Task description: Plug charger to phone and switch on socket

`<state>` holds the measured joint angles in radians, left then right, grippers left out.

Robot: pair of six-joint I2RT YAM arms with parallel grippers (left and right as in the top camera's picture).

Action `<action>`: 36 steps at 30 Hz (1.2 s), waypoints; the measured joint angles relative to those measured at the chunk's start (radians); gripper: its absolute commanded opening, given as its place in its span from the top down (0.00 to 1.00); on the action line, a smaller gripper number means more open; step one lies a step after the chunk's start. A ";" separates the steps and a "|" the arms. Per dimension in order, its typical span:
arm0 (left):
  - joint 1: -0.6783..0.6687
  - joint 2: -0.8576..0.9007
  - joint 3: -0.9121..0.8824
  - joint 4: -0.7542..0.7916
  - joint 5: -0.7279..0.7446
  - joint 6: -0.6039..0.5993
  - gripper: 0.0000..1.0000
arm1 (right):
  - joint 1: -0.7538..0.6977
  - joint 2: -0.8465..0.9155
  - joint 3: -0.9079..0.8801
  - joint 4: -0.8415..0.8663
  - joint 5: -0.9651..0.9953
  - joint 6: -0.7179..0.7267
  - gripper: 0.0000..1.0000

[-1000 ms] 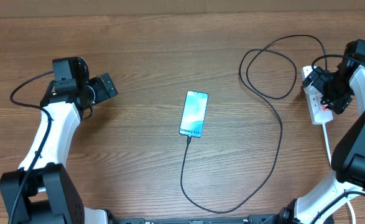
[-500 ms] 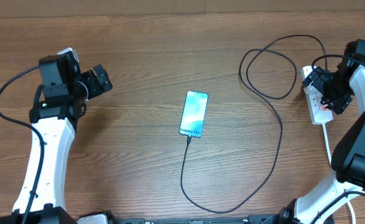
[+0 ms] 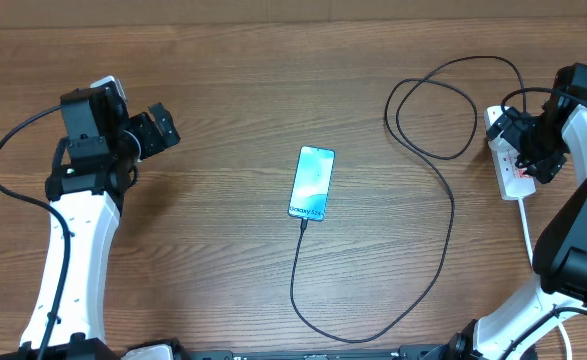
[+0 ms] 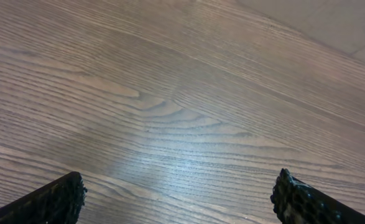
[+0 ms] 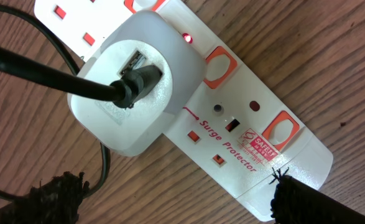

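Phone: one phone (image 3: pixel 312 184), at the middle of the worktop (image 3: pixel 223 60).
Charger: one charger (image 3: pixel 451 215), a single black cable.
Socket: one socket (image 5: pixel 247 146), by the right edge of the worktop.
White cord: one white cord (image 3: pixel 526 232).
Adapter: one white adapter (image 5: pixel 132 93), seated in the socket.
Red-framed switches (image 5: pixel 218 65): three in the right wrist view, one cut by the frame edge.
Small red squares (image 5: pixel 193 135): four.
Lit red lamp (image 5: pixel 187 38): one.
Arms: two, left arm (image 3: pixel 73 230) and right arm (image 3: pixel 585 125).
Grippers: two, left gripper (image 4: pixel 179 196) and right gripper (image 5: pixel 179 198).

Wooden table (image 3: pixel 223 100) with phone (image 3: pixel 312 184), charger (image 3: pixel 453 215), socket (image 3: pixel 516 181)
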<state>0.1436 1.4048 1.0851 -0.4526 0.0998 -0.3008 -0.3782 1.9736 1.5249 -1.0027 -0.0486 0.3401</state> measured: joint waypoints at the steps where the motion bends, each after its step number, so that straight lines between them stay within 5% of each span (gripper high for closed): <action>1: 0.000 -0.004 0.000 0.000 0.000 0.000 0.00 | 0.000 0.000 0.000 0.000 0.000 -0.001 0.00; 20: -0.012 -0.074 0.000 -0.022 -0.001 0.000 0.00 | 0.000 0.000 0.000 0.000 0.000 0.000 0.00; 36: -0.249 -0.080 0.000 -0.023 -0.006 0.000 0.00 | 0.000 0.000 0.000 0.000 0.000 -0.001 0.00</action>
<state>-0.1051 1.3251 1.0851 -0.4755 0.0933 -0.3008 -0.3782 1.9736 1.5249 -1.0031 -0.0486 0.3393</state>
